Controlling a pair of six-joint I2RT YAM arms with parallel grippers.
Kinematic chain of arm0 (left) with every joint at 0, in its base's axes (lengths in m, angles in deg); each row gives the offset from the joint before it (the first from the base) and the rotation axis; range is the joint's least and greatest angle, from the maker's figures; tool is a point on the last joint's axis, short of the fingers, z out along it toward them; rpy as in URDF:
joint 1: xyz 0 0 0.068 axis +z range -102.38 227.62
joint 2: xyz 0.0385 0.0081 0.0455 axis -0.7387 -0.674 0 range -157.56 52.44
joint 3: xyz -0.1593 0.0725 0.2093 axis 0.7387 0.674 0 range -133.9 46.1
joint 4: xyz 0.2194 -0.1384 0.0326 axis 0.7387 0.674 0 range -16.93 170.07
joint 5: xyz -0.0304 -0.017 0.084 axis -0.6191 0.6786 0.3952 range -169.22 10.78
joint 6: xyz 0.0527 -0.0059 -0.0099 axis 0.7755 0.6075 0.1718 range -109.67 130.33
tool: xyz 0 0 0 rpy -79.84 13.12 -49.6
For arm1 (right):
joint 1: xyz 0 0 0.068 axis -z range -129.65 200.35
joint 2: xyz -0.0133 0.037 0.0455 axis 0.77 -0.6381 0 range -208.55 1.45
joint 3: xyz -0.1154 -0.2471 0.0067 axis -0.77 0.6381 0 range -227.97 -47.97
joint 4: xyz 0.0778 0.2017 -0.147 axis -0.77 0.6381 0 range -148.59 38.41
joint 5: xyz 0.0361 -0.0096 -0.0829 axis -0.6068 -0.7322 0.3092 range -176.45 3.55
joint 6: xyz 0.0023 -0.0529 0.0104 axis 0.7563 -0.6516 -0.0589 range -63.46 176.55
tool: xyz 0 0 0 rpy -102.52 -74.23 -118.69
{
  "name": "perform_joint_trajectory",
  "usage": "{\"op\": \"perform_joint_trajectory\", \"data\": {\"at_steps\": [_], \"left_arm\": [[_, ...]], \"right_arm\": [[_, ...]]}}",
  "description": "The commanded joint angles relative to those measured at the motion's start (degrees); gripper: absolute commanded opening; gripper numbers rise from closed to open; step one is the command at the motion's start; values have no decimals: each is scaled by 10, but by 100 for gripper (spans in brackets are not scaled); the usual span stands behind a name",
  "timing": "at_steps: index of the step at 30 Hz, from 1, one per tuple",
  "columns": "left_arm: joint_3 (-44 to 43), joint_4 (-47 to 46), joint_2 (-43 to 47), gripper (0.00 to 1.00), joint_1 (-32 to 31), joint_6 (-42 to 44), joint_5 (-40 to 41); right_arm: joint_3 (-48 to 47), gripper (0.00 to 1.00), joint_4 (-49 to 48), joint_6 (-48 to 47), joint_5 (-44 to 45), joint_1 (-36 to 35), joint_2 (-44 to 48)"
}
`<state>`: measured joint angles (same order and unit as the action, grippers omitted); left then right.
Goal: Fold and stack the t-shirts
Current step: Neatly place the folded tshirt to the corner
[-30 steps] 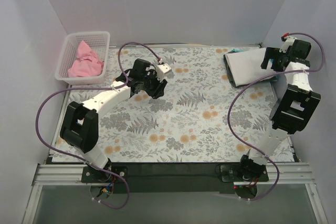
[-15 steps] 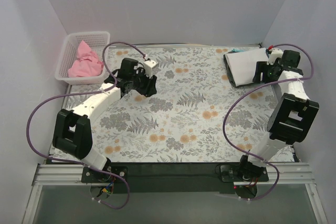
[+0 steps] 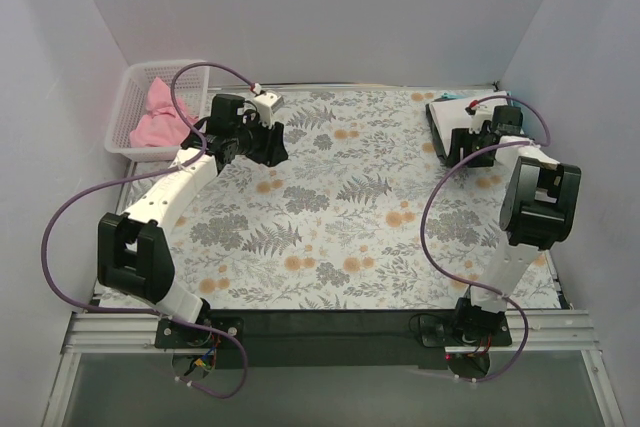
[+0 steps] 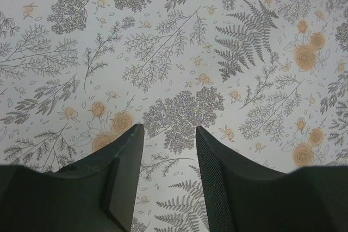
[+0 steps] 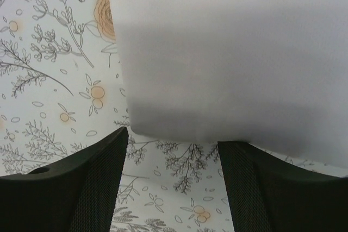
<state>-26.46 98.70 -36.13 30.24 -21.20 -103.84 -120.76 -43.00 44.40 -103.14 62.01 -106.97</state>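
At the far left, off the desk's back corner, a white plastic lattice basket (image 3: 192,73) held the pink t-shirt (image 3: 160,119), bunched up loosely inside it. Just to the right of the basket, the left arm reached along the left side of the desk, a purple cable (image 3: 60,237) looping out beside it. The left pincer (image 3: 272,147) hung over the floral-patterned table cloth (image 3: 360,227). From the wrist camera, the left pincer (image 4: 167,129) stood moderately open, with nothing between its dark fingers (image 4: 128,172) but printed ferns and orange flowers. The middle of the cloth lay flat. In the back right corner sat a stack of folded shirts. The large white t-shirt (image 3: 452,119) lay on top as a smooth rectangle, and a dark layer (image 3: 436,137) showed along its left edge. A sliver of teal (image 3: 456,97) peeked out at the back (too little of either showed to name the garment). The right arm was folded back over that corner, and its right pincer (image 3: 474,143) was over the front part of the stack. In the right wrist view, the right pincer (image 5: 173,139) was spread wide and held nothing. The near edge of the white t-shirt (image 5: 228,52) lay just beyond the fingertips (image 5: 117,139), casting a soft shadow. Whether the tips touched the cloth could not be told.
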Motion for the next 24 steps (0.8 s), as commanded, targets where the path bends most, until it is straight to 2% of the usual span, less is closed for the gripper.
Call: {"op": "perform_joint_trajectory", "data": {"at_steps": [1, 5, 8, 9, 11, 12, 13, 16, 17, 21, 24], "left_arm": [[-9, 14, 36, 41, 8, -7, -2], [-9, 13, 34, 41, 14, -15, -4], [-14, 9, 29, 42, 20, -27, -11], [-21, 9, 27, 46, 22, -34, -13], [-29, 9, 21, 67, 25, -42, -23], [-41, 14, 17, 90, 25, -49, -27], [-47, 23, 13, 94, 26, -52, -31], [-71, 50, -9, 95, 27, -60, -37], [-79, 61, -26, 95, 27, -66, -25], [-96, 118, -57, 95, 29, -84, -18], [-61, 113, -42, 96, 29, -104, -13]], "right_arm": [[-45, 61, -46, 32, -20, -3, -13], [-71, 62, -46, 42, -46, -3, -14], [-76, 67, -39, 46, -74, -3, -1], [-76, 68, -29, 33, -86, -3, 5], [-75, 72, 22, 13, -99, -4, 29], [-72, 74, 42, 3, -109, -3, 37], [-68, 77, 84, -17, -113, -3, 62], [-32, 89, 147, -59, -125, -3, 128], [-16, 98, 159, -71, -129, -3, 145], [14, 98, 203, -102, -130, -8, 217], [51, 99, 218, -128, -122, -25, 261]]}}
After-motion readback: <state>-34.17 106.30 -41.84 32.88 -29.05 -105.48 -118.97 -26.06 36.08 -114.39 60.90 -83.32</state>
